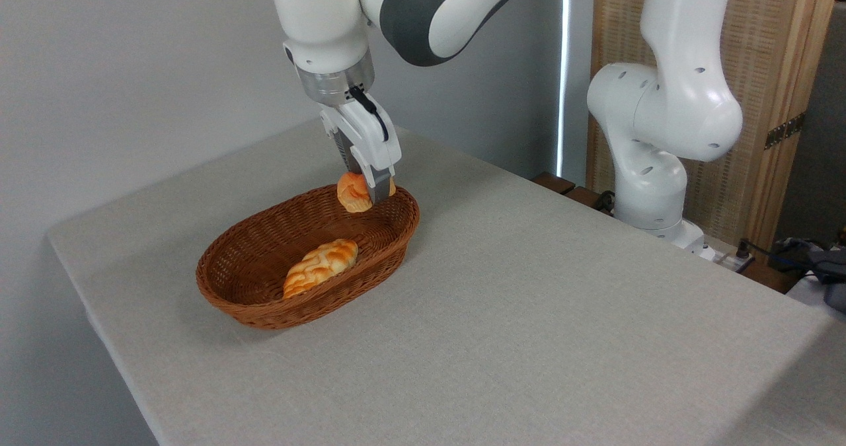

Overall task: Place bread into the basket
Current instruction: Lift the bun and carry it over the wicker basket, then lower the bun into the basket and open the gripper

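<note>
A table [529, 314] covered in a pale grey cloth fills the foreground. Toward its left side sits an oval brown wicker basket [264, 314] with low sloping sides. Inside it, near the front wall, lies a pale braided loaf [321, 267]. At the basket's far end, a small round orange bun [353, 193] hangs just above the rim, over the inside of the basket, between the two opening fingers of the tool [370, 195]. The fingers are letting go of the bun from either side, one finger crossing in front of it. The tool points down at a slant from a white robot arm [330, 30], whose wrist stands tilted above the basket while its upper links reach in from the top of the view. Farther right, the arm's base column [661, 135] rises beside the table's far edge, before a slatted wooden panel [773, 69] and a grey wall [132, 69].
</note>
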Robot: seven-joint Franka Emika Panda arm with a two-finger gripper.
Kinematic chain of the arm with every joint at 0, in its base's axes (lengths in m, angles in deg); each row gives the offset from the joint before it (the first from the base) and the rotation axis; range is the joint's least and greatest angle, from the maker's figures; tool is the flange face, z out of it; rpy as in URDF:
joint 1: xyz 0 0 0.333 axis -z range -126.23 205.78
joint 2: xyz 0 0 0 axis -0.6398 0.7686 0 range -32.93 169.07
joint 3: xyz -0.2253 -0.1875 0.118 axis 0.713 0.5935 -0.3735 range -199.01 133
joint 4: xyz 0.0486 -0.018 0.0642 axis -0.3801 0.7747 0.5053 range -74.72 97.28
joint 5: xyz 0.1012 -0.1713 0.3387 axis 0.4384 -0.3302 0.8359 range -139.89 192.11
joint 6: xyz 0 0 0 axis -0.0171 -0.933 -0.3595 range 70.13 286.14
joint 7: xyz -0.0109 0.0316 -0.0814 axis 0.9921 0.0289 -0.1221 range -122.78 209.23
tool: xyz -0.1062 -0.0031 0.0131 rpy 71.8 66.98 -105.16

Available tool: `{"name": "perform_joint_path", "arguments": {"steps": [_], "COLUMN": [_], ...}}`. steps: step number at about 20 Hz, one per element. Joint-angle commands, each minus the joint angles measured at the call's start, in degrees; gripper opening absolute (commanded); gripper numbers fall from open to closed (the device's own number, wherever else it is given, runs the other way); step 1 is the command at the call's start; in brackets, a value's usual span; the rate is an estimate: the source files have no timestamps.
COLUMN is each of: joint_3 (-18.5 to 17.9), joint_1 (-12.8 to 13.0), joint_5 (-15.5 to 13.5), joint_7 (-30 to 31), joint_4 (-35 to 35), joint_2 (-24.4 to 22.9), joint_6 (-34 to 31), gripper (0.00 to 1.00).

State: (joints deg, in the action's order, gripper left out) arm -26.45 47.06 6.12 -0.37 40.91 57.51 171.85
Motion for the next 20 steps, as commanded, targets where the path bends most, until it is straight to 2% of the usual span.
{"name": "perform_joint_path", "arguments": {"steps": [1,18,20], "joint_3": [0.12,0.21,0.03], "joint_1": [0.36,0.36,-0.26], "joint_5": [0.04,0.04,1.35], "joint_7": [0.96,0.87,0.70], "joint_4": [-0.37,-0.63,-0.72], "joint_2": [0.02,-0.60,-2.35], "joint_6": [0.89,0.89,0.80], "gripper": [1.00,1.00,1.00]}}
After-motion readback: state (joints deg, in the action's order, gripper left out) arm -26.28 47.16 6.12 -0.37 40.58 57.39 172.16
